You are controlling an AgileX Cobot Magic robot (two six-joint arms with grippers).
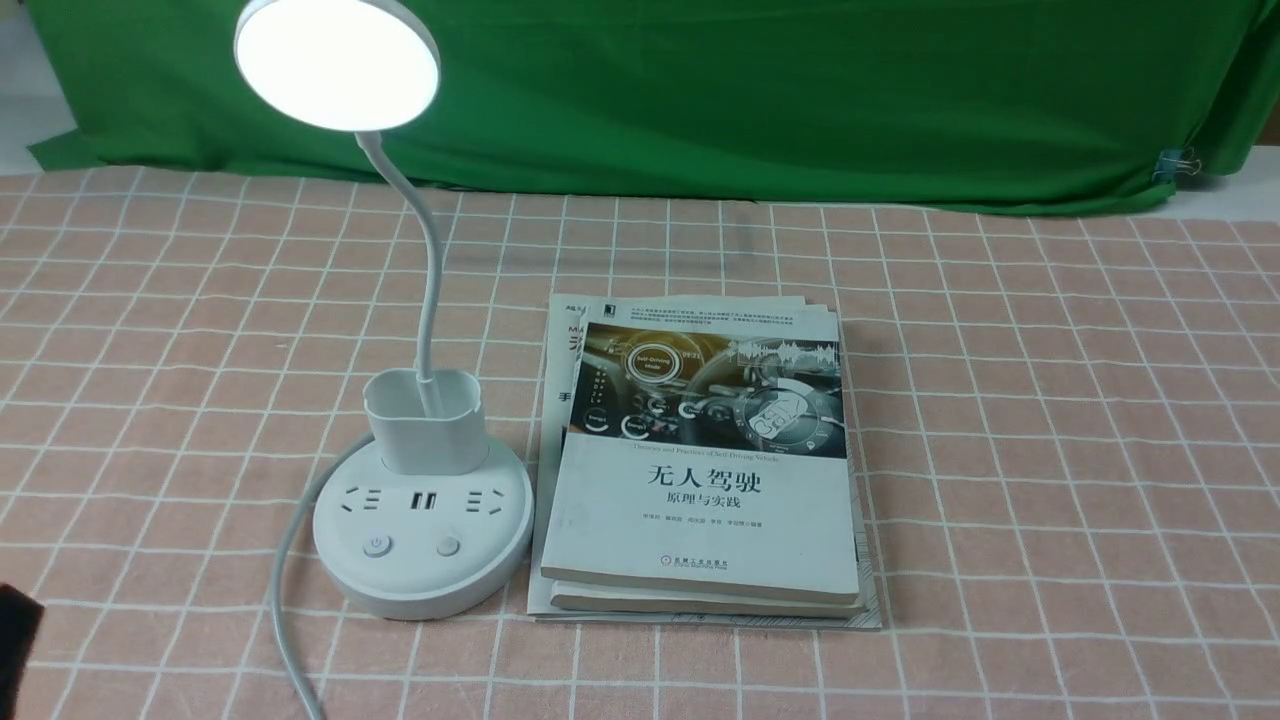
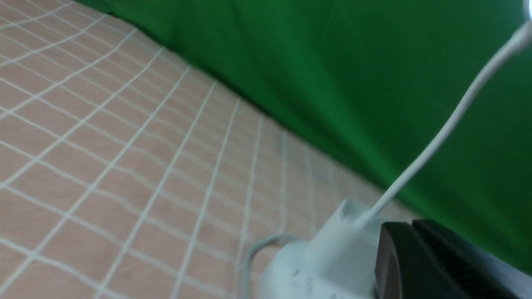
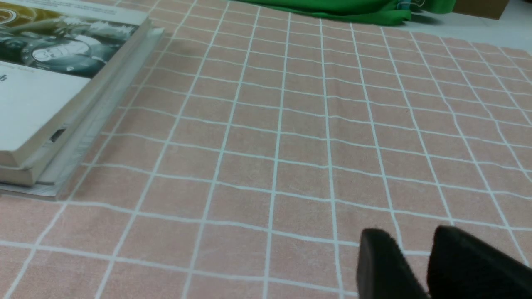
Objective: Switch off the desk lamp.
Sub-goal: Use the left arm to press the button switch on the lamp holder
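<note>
- Desk lamp [image 1: 425, 430] stands on the left part of the desk [image 1: 1050, 450] with its head [image 1: 337, 62] glowing, so nothing is switched off yet.
- Our left jaws show only as a dark edge at the near left of the front view and as one black part close to the lamp's base [image 1: 420, 585]; they are closed.
- Our right jaws hang low over the cloth, tips a little apart and holding nothing, well away from the lamp.
- Books [image 1: 700, 500] lie stacked just beside the base.
- We judge this to be the approach step. Next, the left jaws must press one tip down on the power-marked button [image 1: 377, 546], avoiding the cord [image 1: 285, 590].
</note>
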